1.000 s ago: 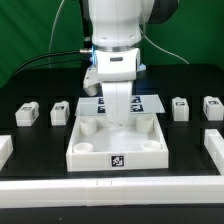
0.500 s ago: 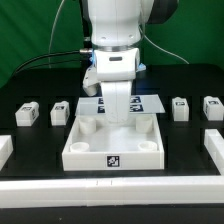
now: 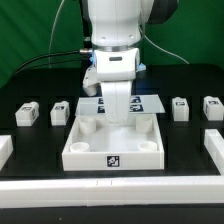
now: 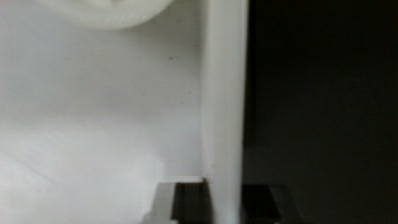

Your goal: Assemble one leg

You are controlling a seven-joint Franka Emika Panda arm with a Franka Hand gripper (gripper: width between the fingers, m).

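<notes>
The large white square tray-like piece (image 3: 90, 152) lies in the middle of the table, a tag on its front wall. My gripper (image 3: 118, 118) reaches down onto its far wall. In the wrist view my gripper (image 4: 226, 205) has one dark finger on each side of that thin wall (image 4: 222, 100), with no gap showing, so it is shut on it. A round corner hole (image 4: 116, 15) shows at the edge. Two legs (image 3: 27, 114) (image 3: 61, 112) stand at the exterior view's left and two more (image 3: 180, 107) (image 3: 212, 106) at its right, all apart from the gripper.
The marker board (image 3: 150, 101) lies behind the tray, partly hidden by the arm. White blocks sit at the left edge (image 3: 5, 150) and the right edge (image 3: 214, 148). A long white bar (image 3: 110, 185) runs along the table's front.
</notes>
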